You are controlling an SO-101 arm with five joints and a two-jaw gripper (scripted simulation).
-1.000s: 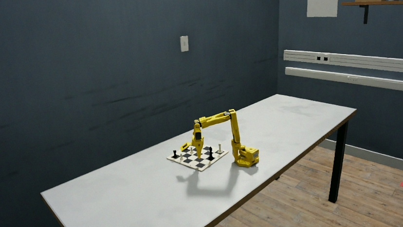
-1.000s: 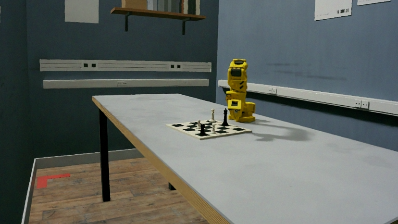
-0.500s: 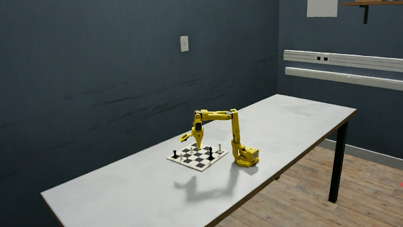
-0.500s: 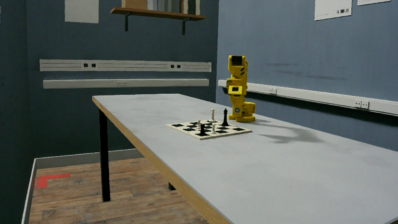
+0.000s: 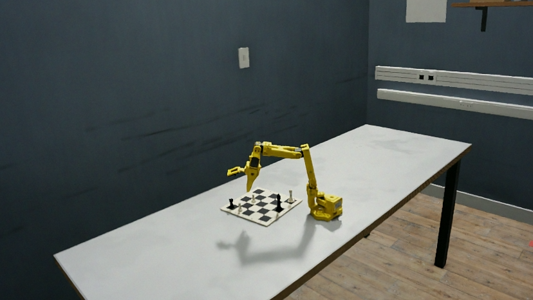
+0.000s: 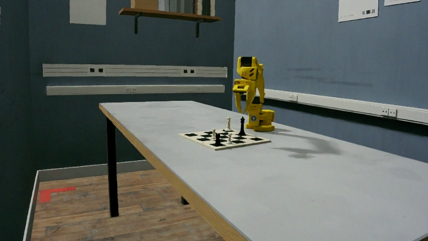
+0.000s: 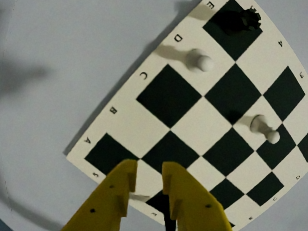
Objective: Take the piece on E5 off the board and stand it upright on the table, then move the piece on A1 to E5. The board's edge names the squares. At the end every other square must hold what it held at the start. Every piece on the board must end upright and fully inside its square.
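With the empty fingers (image 5: 250, 182) (image 6: 238, 104) nearly closed, step one remains pending: spread them, then align above the black rook (image 5: 231, 203) (image 6: 217, 140) (image 7: 246, 20) on E5

Over the last second, on my top feed, the pincer (image 5: 248, 188) (image 6: 242, 111) (image 7: 150, 168) has climbed from low over the board, first nearly straight up, then up and across toward the wall-side edge. The forearm (image 5: 281, 151) (image 6: 261, 82) had sloped down toward the wrist, came about level, and now rises slightly that way. On my exterior feed, the wrist has swung left, out of line with the forearm, so I now see two separate prongs. The arm's shadow (image 5: 268, 257) (image 6: 324, 145) has stretched across the bench (image 5: 156, 257) (image 6: 299, 191).
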